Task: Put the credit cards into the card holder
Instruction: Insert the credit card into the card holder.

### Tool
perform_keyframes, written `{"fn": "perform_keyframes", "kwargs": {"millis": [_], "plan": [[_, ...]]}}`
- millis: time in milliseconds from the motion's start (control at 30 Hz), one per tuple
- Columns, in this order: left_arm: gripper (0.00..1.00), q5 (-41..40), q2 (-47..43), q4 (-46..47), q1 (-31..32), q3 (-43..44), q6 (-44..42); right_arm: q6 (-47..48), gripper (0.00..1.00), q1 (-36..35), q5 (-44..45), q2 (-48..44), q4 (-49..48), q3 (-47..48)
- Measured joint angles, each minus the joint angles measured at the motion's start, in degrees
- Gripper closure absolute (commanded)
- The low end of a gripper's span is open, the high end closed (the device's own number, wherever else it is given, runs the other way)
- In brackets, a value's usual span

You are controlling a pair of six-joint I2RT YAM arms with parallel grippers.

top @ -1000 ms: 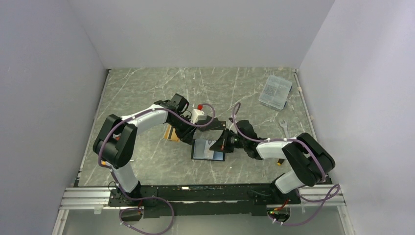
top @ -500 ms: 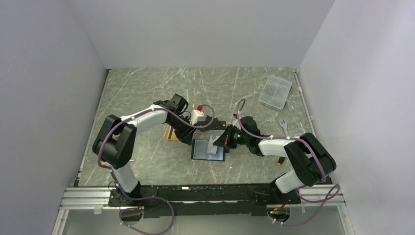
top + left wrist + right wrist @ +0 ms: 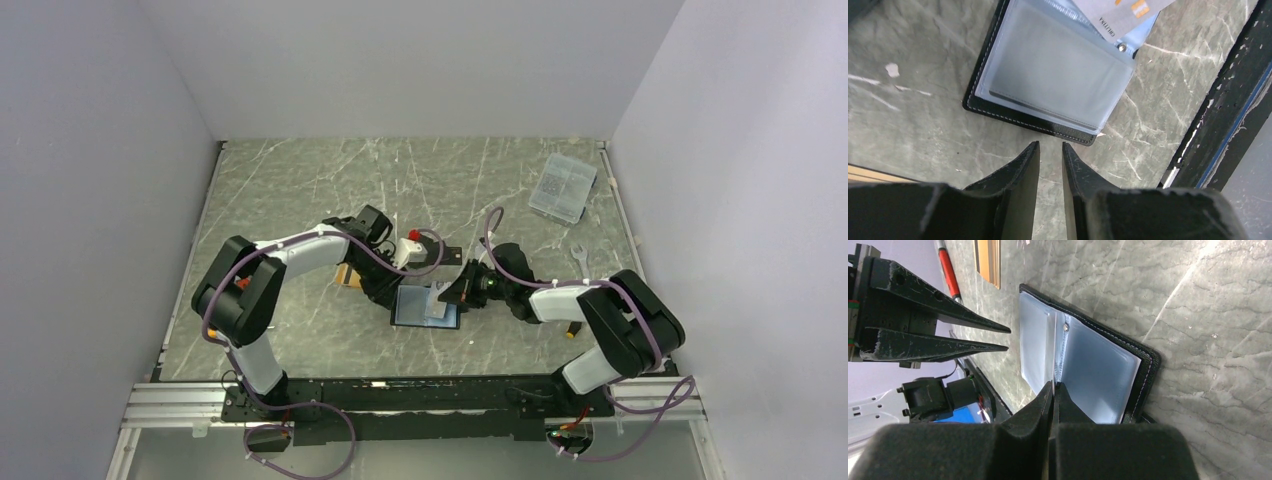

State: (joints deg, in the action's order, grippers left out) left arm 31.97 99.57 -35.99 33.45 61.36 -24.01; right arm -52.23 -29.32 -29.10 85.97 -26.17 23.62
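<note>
The card holder (image 3: 425, 306) lies open flat at the centre of the table (image 3: 300, 190), blue lining up. A silver card (image 3: 1120, 12) is tilted over it, pinched in the right gripper (image 3: 1054, 384), whose arm reaches in low from the right. The left gripper (image 3: 1050, 146) hovers at the holder's far-left corner, jaws slightly parted and empty.

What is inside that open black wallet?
The card holder shows light blue see-through sleeves. The right gripper holds a silver-grey card over its middle. Whether the sleeves hold cards is unclear.

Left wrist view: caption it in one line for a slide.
Left end effector, slightly open and empty, faces the open card holder; a silver-grey card overlaps its middle.
</note>
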Motion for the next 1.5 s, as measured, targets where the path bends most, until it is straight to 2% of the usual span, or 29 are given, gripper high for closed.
{"fn": "perform_keyframes", "kwargs": {"millis": [400,800,1500], "plan": [[0.73,-1.05,0.15,1.49,0.02,-1.09,3.80,-2.64,1.00,0.00,-0.31,1.92,-5.90,-2.05],[0.76,-8.20,0.39,3.98,2.62,-1.79,2.12,-3.93,1.00,0.02,-1.05,2.21,-8.41,-2.29],[0.87,-12.41,-0.94,6.05,5.05,-3.19,-0.59,-8.41,1.00,0.02,-2.43,8.17,-16.87,-3.39]]}}
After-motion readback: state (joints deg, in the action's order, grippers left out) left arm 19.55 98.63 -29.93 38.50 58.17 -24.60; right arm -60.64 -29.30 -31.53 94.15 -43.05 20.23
